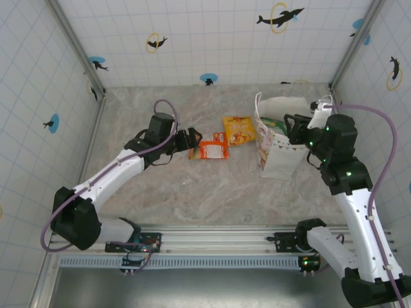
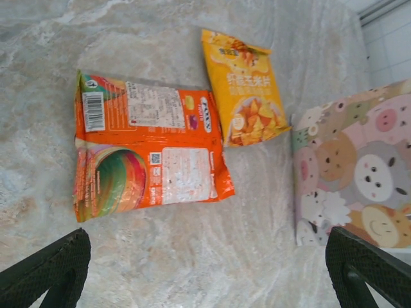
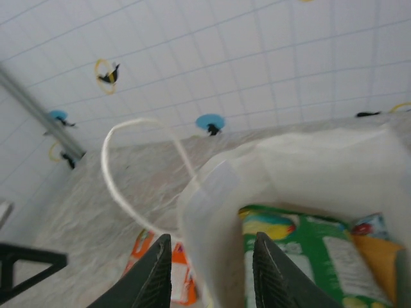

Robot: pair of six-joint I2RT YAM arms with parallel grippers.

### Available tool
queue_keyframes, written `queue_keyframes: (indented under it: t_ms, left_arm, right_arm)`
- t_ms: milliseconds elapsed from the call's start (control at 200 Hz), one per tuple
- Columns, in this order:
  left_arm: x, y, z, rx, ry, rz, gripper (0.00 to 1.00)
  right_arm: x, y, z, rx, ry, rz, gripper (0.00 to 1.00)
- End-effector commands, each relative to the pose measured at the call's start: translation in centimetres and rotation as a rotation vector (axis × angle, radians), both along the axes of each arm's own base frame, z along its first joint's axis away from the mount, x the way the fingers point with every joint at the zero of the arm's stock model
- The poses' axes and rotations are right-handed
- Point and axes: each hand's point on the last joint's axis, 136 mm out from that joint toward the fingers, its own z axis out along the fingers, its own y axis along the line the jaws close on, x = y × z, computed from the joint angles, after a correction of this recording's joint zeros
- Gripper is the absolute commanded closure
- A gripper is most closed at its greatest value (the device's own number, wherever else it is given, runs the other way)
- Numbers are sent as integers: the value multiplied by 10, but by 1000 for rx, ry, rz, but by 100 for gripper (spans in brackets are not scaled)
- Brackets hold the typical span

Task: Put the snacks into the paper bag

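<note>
An orange snack packet (image 1: 212, 149) (image 2: 148, 160) lies flat mid-table, with a yellow packet (image 1: 238, 129) (image 2: 247, 90) just beyond it. My left gripper (image 1: 191, 139) (image 2: 205, 279) hovers open just left of the orange packet, nothing between its fingers. The white paper bag (image 1: 279, 160) (image 2: 359, 186) (image 3: 334, 167) stands to the right, its side printed with cartoon animals. Inside it lie a green packet (image 3: 302, 256) and an orange-yellow one (image 3: 379, 256). My right gripper (image 1: 290, 131) (image 3: 215, 276) is at the bag's mouth, jaws part open.
The bag's white cord handle (image 3: 115, 173) loops out over the table toward the loose packets. Tiled enclosure walls (image 1: 205, 38) close in the back and both sides. A metal rail (image 1: 212, 240) runs along the near edge between the arm bases.
</note>
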Motion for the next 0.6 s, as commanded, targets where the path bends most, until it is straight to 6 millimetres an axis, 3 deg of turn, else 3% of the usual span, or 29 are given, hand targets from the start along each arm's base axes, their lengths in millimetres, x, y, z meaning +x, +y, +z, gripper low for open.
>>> queue_keyframes:
  t_ms: [0, 215, 250, 575, 595]
  left_arm:
    - [3, 2, -26, 63, 34, -3, 8]
    - [10, 0, -57, 90, 96, -5, 14]
    - [6, 4, -69, 95, 124, -5, 16]
    - [19, 2, -86, -18, 170, -48, 28]
    - [26, 11, -87, -25, 175, -22, 29]
  right_arm:
    - [-13, 19, -23, 7, 66, 66, 64]
    - [-26, 45, -34, 4, 65, 150, 64]
    - [-28, 48, -37, 5, 67, 164, 64]
    - [-36, 63, -45, 13, 50, 236, 64]
    - [-36, 64, -46, 11, 51, 239, 64]
